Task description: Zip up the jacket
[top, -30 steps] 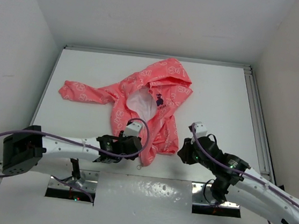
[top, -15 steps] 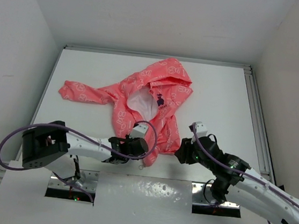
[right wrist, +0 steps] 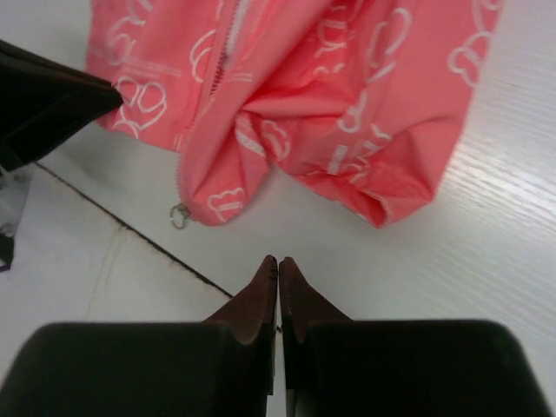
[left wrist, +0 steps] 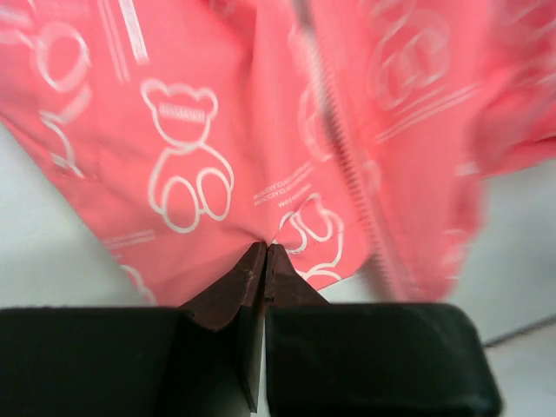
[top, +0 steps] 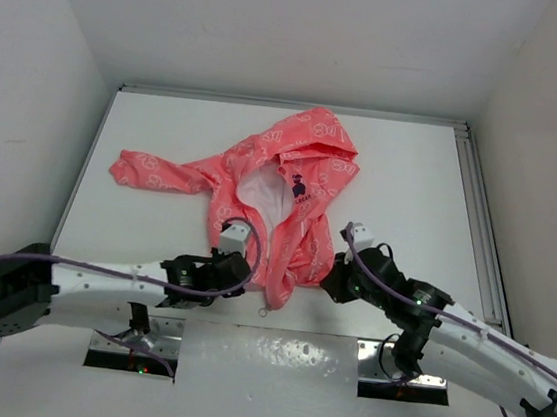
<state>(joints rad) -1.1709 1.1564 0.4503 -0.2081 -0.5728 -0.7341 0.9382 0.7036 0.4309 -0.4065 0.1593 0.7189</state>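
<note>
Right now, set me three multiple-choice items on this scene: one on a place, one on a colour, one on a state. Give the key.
1. Where is the zipper's ring pull?
A. at the hood
B. on a sleeve
C. at the bottom hem, on the table

2. What colour is the jacket?
A. coral-pink with white print
B. navy
C. green

3. How is the right gripper?
A. open around a sleeve
B. shut, holding nothing
C. shut on the hood

Key:
1 C: the right wrist view shows the ring at the hem's corner.
2 A: every view shows that colour.
3 B: its fingertips meet over bare table, apart from the jacket.
</note>
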